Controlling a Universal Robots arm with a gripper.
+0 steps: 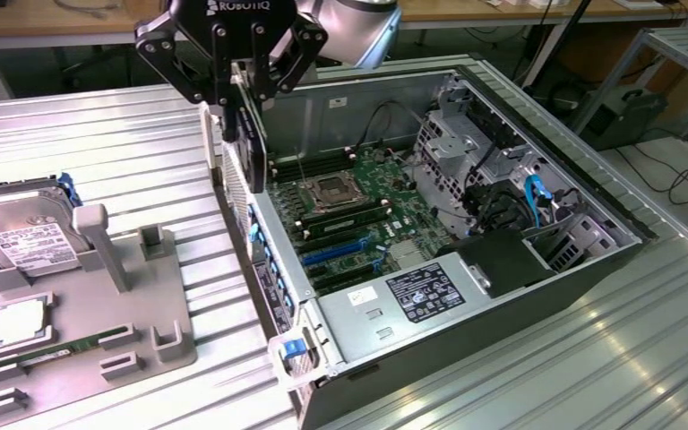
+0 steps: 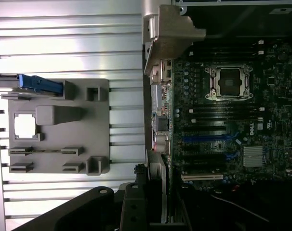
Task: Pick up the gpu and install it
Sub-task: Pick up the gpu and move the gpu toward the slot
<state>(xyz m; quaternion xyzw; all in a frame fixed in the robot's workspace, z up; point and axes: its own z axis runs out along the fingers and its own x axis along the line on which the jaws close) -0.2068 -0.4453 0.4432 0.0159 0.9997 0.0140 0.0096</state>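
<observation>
Pincer (image 1: pixel 248 90) clamping gpu (image 1: pixel 250 125), thin dark card

Black fingers (image 1: pixel 176 64), white ROBOTIQ lettering (image 1: pixel 239 7), silvery rounded wrist (image 1: pixel 354 27).

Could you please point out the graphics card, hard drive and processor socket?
graphics card (image 1: pixel 248 134), exterior view, dark lower face.
hard drive (image 1: pixel 21 242), exterior view, white label.
processor socket (image 1: pixel 327 190), exterior view, centre.
</observation>
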